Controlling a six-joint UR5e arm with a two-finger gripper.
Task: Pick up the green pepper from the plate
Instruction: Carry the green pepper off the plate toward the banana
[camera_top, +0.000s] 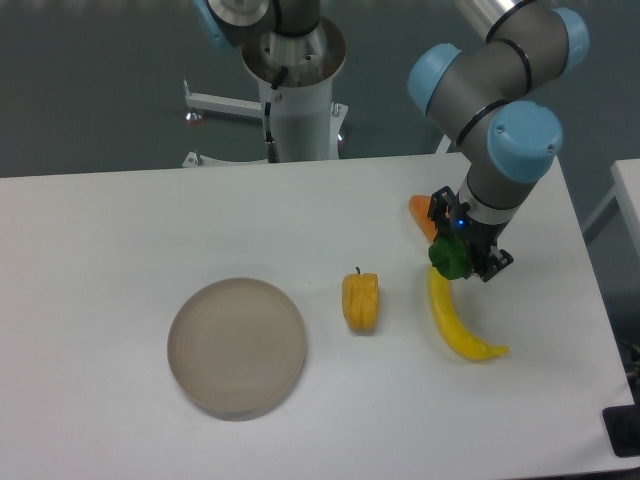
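End effector (458, 258) pinches the green pepper (450, 258), holding it near the right edge of the white surface (120, 230), towards the far right corner; whether the pepper touches the surface or is held above it, cannot tell. Only the left part of the pepper shows, the rest hidden by the black end effector body, a small blue light lit on it. In the picture the pepper overlaps the far tip of the banana (456, 322), which lies on the surface running from there towards the near right corner. An orange piece (422, 214), probably a carrot, pokes out just beside the end effector on its far left side, mostly hidden. Yellow pepper (360, 301) stands mid-surface with stem up, left of the banana, apart from it. Plate (236, 346) lies left of the yellow pepper, closer to the near edge, well apart from the green pepper, nothing in it. Grey arm with light-blue joint caps (522, 140) comes down from the top right. Robot base column (296, 90) stands behind the far edge.
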